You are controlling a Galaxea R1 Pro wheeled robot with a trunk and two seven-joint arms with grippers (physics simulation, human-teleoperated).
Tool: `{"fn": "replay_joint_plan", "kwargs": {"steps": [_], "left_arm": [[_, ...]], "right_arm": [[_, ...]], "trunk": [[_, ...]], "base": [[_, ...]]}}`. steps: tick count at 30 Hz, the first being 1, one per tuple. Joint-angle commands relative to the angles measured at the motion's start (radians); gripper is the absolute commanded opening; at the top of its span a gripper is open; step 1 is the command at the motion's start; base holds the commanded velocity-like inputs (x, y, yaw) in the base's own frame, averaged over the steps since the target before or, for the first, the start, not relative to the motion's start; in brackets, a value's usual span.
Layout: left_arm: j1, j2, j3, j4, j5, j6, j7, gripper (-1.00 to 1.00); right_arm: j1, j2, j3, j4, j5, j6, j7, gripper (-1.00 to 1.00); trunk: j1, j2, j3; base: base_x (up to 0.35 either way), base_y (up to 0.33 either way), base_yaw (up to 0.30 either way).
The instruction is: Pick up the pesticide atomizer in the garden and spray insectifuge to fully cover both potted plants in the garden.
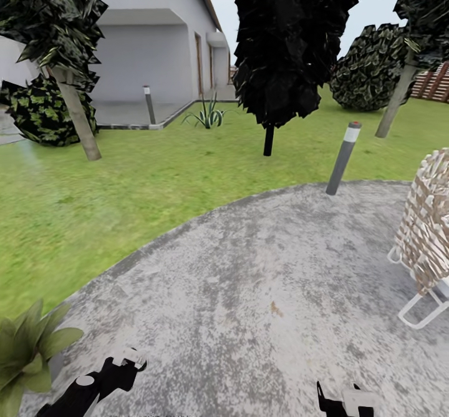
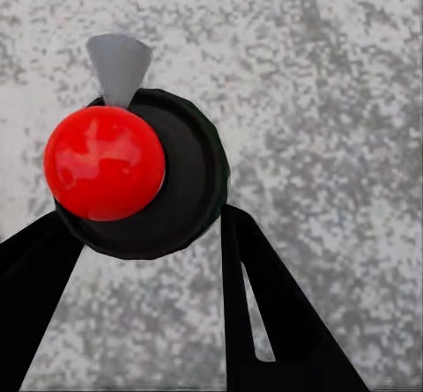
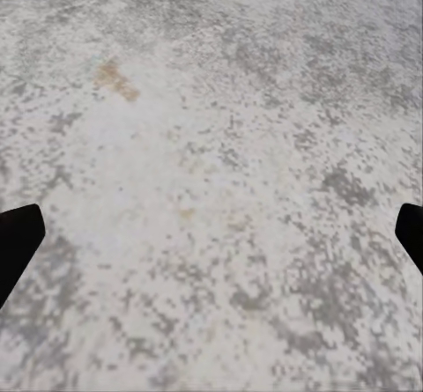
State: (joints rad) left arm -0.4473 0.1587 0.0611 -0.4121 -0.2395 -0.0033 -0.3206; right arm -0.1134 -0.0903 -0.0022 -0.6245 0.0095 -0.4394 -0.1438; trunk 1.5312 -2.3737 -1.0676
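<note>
My left gripper [image 1: 125,364] hangs low over the round grey patio [image 1: 249,267], and in the left wrist view the left gripper [image 2: 141,220] has its two black fingers [image 2: 264,304] closed on the pesticide atomizer [image 2: 181,189]. Seen end-on, the atomizer is a dark round body with a red dome and a grey cone-shaped nozzle. One potted plant [image 1: 25,354], a rosette of pointed green leaves, stands at the patio's edge just left of that gripper; its pot is hidden. My right gripper [image 1: 340,401] is open over bare paving, with the right gripper's [image 3: 211,242] fingers far apart.
A grey post with a red dot [image 1: 343,158] stands at the patio's far rim and a woven chair [image 1: 427,236] at its right. On the lawn [image 1: 125,180] stand a dark tree [image 1: 280,49], a leaning trunk [image 1: 78,114], bushes, and a spiky plant [image 1: 206,116] near the house.
</note>
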Motion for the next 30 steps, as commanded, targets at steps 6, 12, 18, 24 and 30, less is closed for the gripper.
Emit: {"fn": "replay_joint_plan", "kwargs": {"steps": [6,12,18,24,30], "left_arm": [[-0.001,-0.001,0.006,0.0,-0.01,-0.001,-0.005,-1.0],[-0.001,-0.001,0.006,0.001,-0.01,0.0,-0.005,-1.0],[-0.001,-0.001,0.006,0.001,-0.01,0.0,-0.005,-1.0],[-0.001,-0.001,0.006,0.001,-0.01,-0.001,-0.005,-1.0],[-0.001,-0.001,0.006,0.001,-0.01,-0.001,-0.005,-1.0]], "right_arm": [[0.0,0.0,0.001,0.0,0.001,-0.002,-0.003,1.0],[0.0,0.0,0.001,0.0,0.001,-0.002,-0.003,1.0],[0.0,0.0,0.001,0.0,0.001,-0.002,-0.003,1.0],[0.0,0.0,0.001,0.0,0.001,-0.002,-0.003,1.0],[0.0,0.0,0.001,0.0,0.001,-0.002,-0.003,1.0]], "trunk": [[0.0,0.0,0.001],[0.0,0.0,0.004],[0.0,0.0,0.006],[0.0,0.0,0.008],[0.0,0.0,0.01]], "base": [[-0.001,0.0,0.277],[0.0,0.0,0.277],[0.0,0.0,0.277],[0.0,0.0,0.277],[0.0,0.0,0.277]]}}
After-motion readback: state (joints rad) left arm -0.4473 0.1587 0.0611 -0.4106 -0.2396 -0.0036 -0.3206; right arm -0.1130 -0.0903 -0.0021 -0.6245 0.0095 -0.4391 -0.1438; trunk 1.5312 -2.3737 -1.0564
